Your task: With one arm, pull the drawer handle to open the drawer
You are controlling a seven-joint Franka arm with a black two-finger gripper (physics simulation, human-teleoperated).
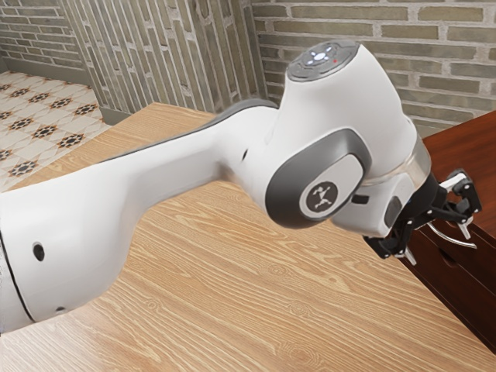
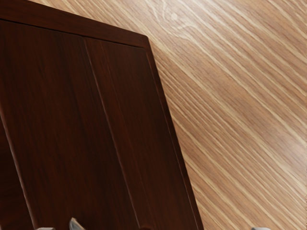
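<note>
The step in hand is the approach and grasp. The white arm reaches across the pale wooden table toward the exterior view's right, and its black gripper is at the front of the dark wooden cabinet that stands on the table at that edge. The drawer handle, a curved silver bar, lies on the cabinet's front face just beside the gripper and roughly in line with the gap between its fingers. The fingers stand apart, one above the bar and one below and nearer the arm. From this side angle it is hard to say whether either finger already touches the metal, so the grasp is best judged as not yet made. The drawer looks flush with the cabinet face and no part of it is drawn out, so the pull itself is all still to do. The next move calls for bringing the fingers squarely over the bar, closing them on it from both sides, then drawing straight back along the drawer's travel, away from the cabinet, without twisting. By count there is one arm, one gripper, one cabinet, one handle and one table. In the wrist view the cabinet lies just under the hand, its dark surface split by two thin seams, with the table beside it.
</note>
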